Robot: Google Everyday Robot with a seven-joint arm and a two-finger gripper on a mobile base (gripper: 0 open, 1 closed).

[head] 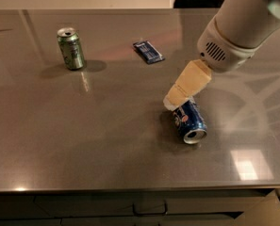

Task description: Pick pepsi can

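The pepsi can (190,121) is dark blue with silver ends and lies on its side on the grey table (106,135), right of the middle, its open end toward the front edge. My gripper (177,97) comes down from the upper right on a white arm (238,27). Its tan fingertips sit right at the can's far end, over its top-left part.
A green can (71,48) stands upright at the back left. A flat dark blue snack packet (148,51) lies at the back middle. The table's front edge runs along the bottom, with drawers below it.
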